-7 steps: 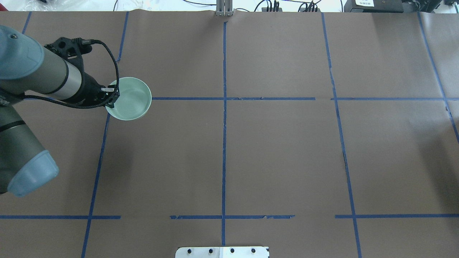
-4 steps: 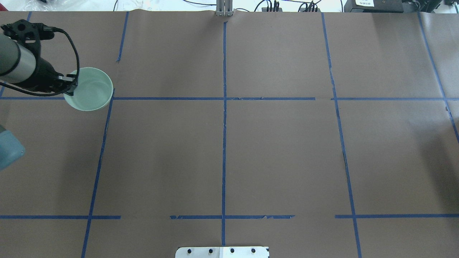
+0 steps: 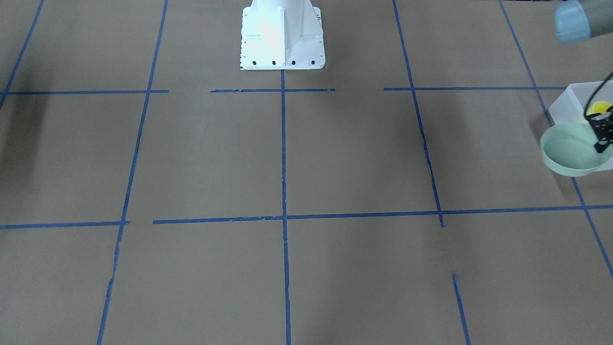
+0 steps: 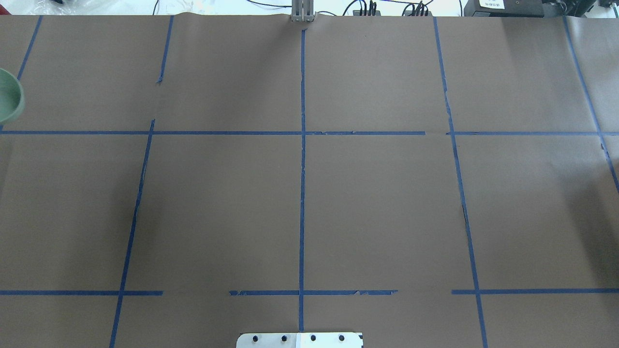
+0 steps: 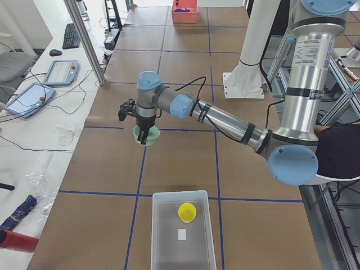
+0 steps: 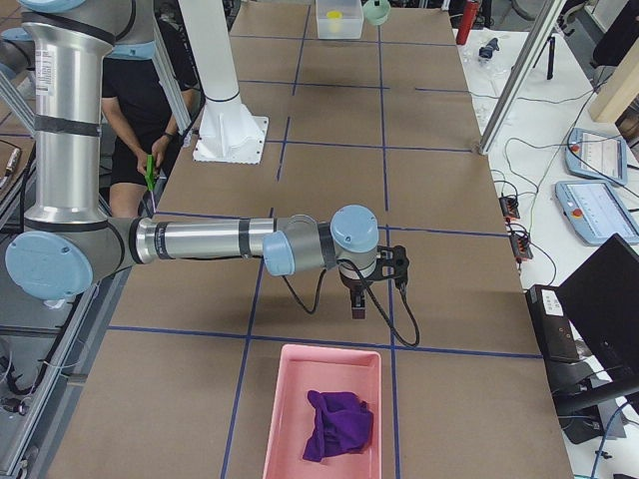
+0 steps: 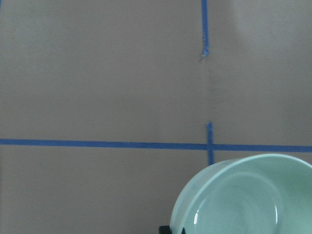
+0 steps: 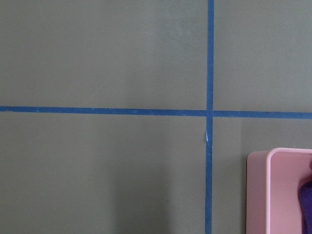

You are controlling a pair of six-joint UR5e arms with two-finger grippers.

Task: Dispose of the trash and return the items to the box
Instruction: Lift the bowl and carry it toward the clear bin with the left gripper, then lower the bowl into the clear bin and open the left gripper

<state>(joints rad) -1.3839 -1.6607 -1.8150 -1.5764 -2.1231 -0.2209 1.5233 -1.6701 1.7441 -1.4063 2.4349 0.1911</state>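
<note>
I log, descending: box (image 5: 169,247) at the left end of the table (image 5: 180,169), long axis along it; green bowl (image 3: 567,153) aloft near, inboard of it, rim pinched by my nearer left gripper (image 3: 599,145); distant right gripper (image 6: 356,309), spread untellable; yellow cup (image 5: 187,212) inside box.

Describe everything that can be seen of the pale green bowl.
The pale green bowl is round, smooth and glossy, perhaps plastic or glazed ceramic, with plain walls and nothing visible inside. It is upright, its opening facing up. The left gripper pinches its rim on one side. It appears to be lifted off the brown table, close to the translucent box, whose corner it overlaps in the front-facing view. Nothing else touches it.
</note>
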